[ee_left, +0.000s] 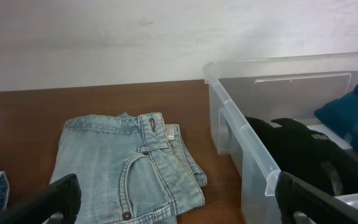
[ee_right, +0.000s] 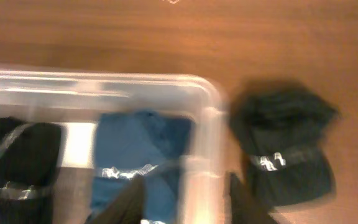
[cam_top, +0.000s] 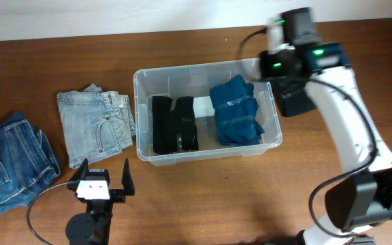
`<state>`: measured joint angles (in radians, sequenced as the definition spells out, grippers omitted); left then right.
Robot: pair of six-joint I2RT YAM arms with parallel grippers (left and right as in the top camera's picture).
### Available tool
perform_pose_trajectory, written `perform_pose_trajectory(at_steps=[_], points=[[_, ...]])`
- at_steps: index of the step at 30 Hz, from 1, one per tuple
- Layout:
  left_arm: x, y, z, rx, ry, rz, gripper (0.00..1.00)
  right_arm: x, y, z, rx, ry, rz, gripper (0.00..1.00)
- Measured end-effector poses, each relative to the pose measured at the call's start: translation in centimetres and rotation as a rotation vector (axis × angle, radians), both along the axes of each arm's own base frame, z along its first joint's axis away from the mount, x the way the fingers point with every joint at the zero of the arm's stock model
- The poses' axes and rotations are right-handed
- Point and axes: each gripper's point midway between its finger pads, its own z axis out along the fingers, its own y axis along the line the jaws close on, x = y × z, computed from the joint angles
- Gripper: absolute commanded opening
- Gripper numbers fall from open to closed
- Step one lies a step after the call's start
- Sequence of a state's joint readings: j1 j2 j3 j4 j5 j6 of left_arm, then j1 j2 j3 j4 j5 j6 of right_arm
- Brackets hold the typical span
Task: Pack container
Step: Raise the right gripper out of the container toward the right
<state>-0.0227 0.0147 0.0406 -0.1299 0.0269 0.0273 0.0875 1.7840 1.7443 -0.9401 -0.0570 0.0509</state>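
On the brown tabletop (cam_top: 203,197), a pair of folded light-blue jeans (cam_top: 94,121) lay just left of the container (cam_top: 209,155), near it but not touching. A darker blue pair (cam_top: 9,163) lay further left, cut off by the frame edge. A dark cloth item (ee_right: 284,149) with a shiny clear band around it lay outside the container, beside its right wall. From overhead the right arm (cam_top: 339,109) crossed over it and hid most of it. The clear container sat in the middle of the tabletop, its long side running left to right. Inside it, one folded black garment (cam_top: 174,124) lay at the left and a folded teal garment (cam_top: 235,112) at the right. A white patch (cam_top: 203,107) on the floor showed between them. My left pincer (ee_left: 179,180) hung near the front edge with its fingers spread wide and nothing between them. It pointed at the light jeans and the container's left wall. My right pincer (ee_right: 184,180) hung over the container's far right corner. Its fingers were apart, one over the teal garment and one outside the rim, clamped on nothing I could see. That wrist view was badly blurred, so I could not tell what the dark item was.
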Motion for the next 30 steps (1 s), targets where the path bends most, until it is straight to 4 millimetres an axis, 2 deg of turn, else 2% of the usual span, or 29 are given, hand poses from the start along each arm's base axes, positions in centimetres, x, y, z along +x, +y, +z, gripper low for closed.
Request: perform_pose_trajectory(at_steps=[4, 8, 13, 14, 15, 17, 20, 25, 30], points=[[0.0, 0.0, 0.0, 0.0, 0.0, 0.0, 0.99, -0.2, -6.5, -0.4, 0.019, 0.026, -0.141, 0.5], [0.0, 0.0, 0.0, 0.0, 0.0, 0.0, 0.99, -0.8, -12.4, -0.3, 0.025, 0.023, -0.272, 0.52], [0.0, 0.0, 0.0, 0.0, 0.0, 0.0, 0.99, -1.6, -17.9, -0.2, 0.03, 0.004, -0.391, 0.52], [0.0, 0.0, 0.0, 0.0, 0.0, 0.0, 0.99, -1.6, -18.8, -0.3, 0.034, 0.0, -0.406, 0.53], [0.0, 0.0, 0.0, 0.0, 0.0, 0.0, 0.99, -1.7, -19.5, -0.4, 0.042, -0.005, -0.412, 0.59], [0.0, 0.0, 0.0, 0.0, 0.0, 0.0, 0.99, -1.5, -20.3, -0.8, 0.067, -0.01, -0.395, 0.68], [0.0, 0.0, 0.0, 0.0, 0.0, 0.0, 0.99, -1.0, -20.4, -1.8, 0.111, -0.007, -0.346, 0.74], [0.0, 0.0, 0.0, 0.0, 0.0, 0.0, 0.99, 0.0, -20.3, -4.4, 0.148, 0.019, -0.28, 0.76], [0.0, 0.0, 0.0, 0.0, 0.0, 0.0, 0.99, 1.0, -19.7, -7.8, 0.171, 0.059, -0.188, 0.74]])
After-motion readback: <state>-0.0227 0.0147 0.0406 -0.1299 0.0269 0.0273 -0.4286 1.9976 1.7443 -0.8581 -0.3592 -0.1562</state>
